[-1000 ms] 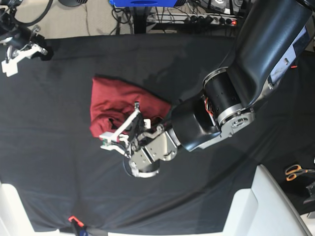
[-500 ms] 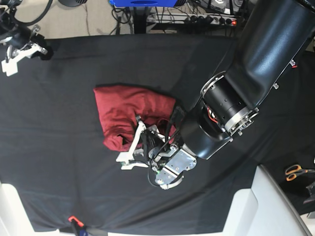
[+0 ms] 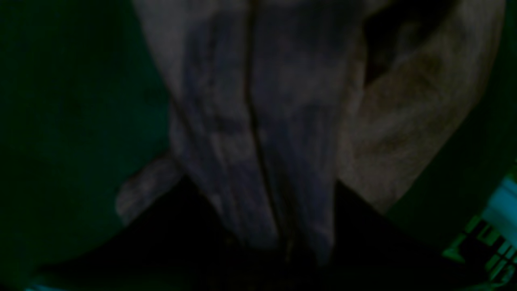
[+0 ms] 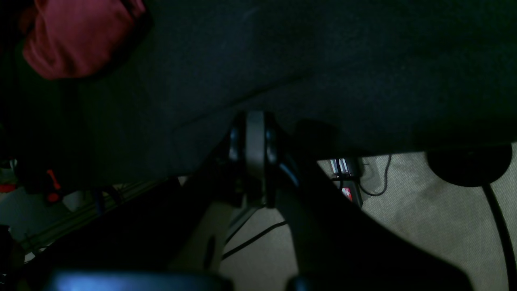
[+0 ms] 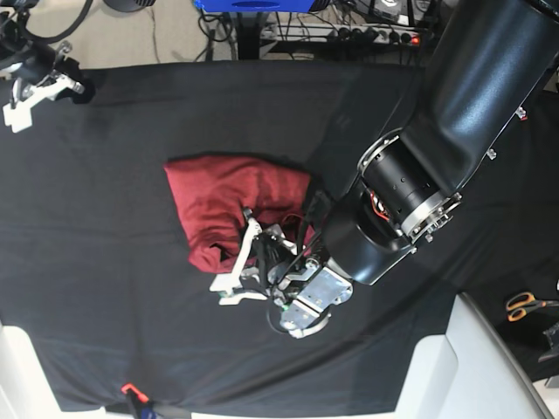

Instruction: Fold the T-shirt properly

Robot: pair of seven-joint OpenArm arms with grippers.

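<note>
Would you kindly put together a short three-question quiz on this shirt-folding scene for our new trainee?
1. True or false: the T-shirt lies spread flat with both sleeves out.
2. Which gripper is at the shirt's near edge? A) left gripper B) right gripper
3. Fill in: the orange-handled scissors lie at the base view's ____ edge.

Key
1. False: it is bunched into a compact heap on the black cloth.
2. A; the right gripper sits at the table's far corner, away from the shirt.
3. Right.
</note>
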